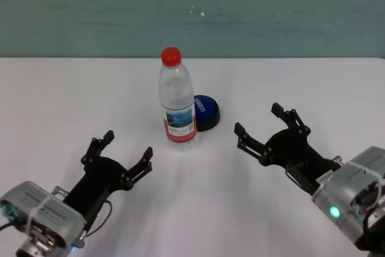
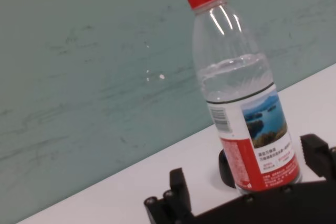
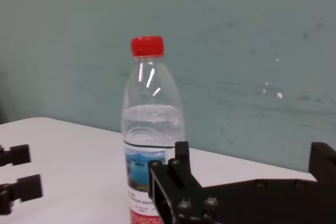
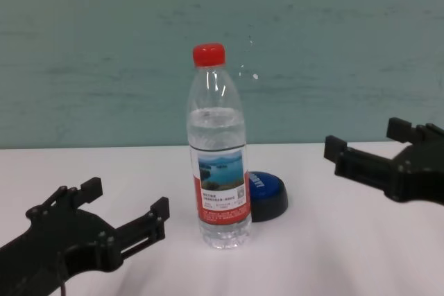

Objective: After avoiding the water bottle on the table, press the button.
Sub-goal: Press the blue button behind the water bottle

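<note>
The water bottle [image 1: 177,100] stands upright mid-table, clear with a red cap and a lake label; it also shows in the chest view [image 4: 218,171]. The blue button [image 1: 206,111] sits just behind it and to the right, partly hidden by the bottle [image 4: 267,193]. My left gripper [image 1: 127,145] is open, low over the table, short of the bottle and to its left. My right gripper [image 1: 258,120] is open, right of the button, its fingers pointing toward it. In the left wrist view the bottle [image 2: 236,87] fills the frame, with the button's black base [image 2: 226,169] behind it.
The white table [image 1: 60,88] stretches wide on both sides of the bottle and ends at a teal wall [image 1: 271,10] behind. In the right wrist view the bottle [image 3: 152,129] stands ahead, with the left gripper's fingertips [image 3: 16,177] to its left.
</note>
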Tool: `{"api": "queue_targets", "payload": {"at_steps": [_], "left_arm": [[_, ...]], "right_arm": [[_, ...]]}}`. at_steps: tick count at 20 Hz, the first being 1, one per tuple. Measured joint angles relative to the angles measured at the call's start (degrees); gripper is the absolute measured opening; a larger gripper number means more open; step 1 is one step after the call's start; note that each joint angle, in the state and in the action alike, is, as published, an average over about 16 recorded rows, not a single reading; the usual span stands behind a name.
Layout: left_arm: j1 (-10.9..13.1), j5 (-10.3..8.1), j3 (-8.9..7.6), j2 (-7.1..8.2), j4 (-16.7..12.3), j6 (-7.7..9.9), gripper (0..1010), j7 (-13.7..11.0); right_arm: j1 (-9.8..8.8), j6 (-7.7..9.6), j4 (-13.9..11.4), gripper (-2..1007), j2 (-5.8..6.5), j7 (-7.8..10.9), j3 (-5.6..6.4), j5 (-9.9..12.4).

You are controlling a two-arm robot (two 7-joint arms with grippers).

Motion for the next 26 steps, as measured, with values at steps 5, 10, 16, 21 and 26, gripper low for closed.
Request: {"api": "queue_targets", "payload": {"at_steps": [5, 10, 16, 21, 26], "left_arm": [[0.00, 0.00, 0.00, 0.00, 0.00, 0.00, 1000, 0.00], [0.00, 0.00, 0.00, 0.00, 0.00, 0.00, 1000, 0.00], [0.00, 0.00, 0.00, 0.00, 0.00, 0.00, 1000, 0.00], [0.00, 0.00, 0.00, 0.00, 0.00, 0.00, 1000, 0.00], [0.00, 0.00, 0.00, 0.00, 0.00, 0.00, 1000, 0.00]], "right_arm": [[-1.59, -1.16, -0.87, 1004, 1.90, 1.84, 0.19, 1.08], [-2.64, -1.50, -0.88, 1004, 3.26, 3.06, 0.21, 2.41], [-2.93, -0.72, -0.39, 1004, 4.09, 4.01, -0.30, 4.33], [-2.69, -0.02, -0.01, 1004, 4.49, 4.48, -1.16, 5.63], [-2.25, 0.36, 0.30, 1004, 4.65, 4.40, -1.92, 6.42]]}}
